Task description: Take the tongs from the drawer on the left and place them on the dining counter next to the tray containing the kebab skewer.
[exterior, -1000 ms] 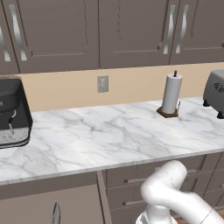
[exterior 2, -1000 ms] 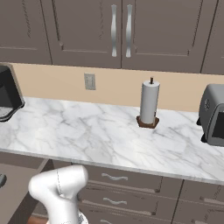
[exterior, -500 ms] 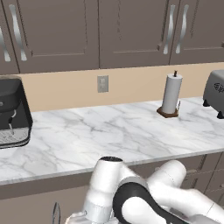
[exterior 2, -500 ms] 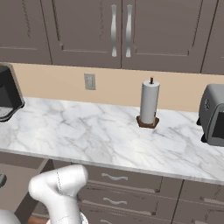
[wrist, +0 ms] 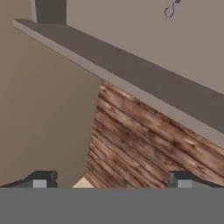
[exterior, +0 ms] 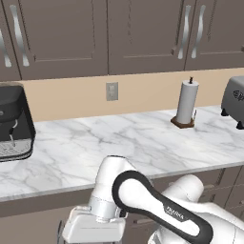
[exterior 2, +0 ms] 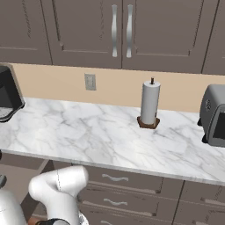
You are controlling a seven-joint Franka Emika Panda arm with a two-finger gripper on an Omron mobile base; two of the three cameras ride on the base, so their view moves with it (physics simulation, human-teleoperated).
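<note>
The pincer [wrist: 109, 183] hangs wide and empty just outside the open drawer's wall. At one o'clock in the hand view the tongs [wrist: 170, 8] show their ring end; lifting and carrying them to the dining desk remain

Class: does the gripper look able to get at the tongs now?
Probably yes: the drawer looks open, the tongs lie uncovered inside, and the open gripper hangs just outside its wall.
</note>
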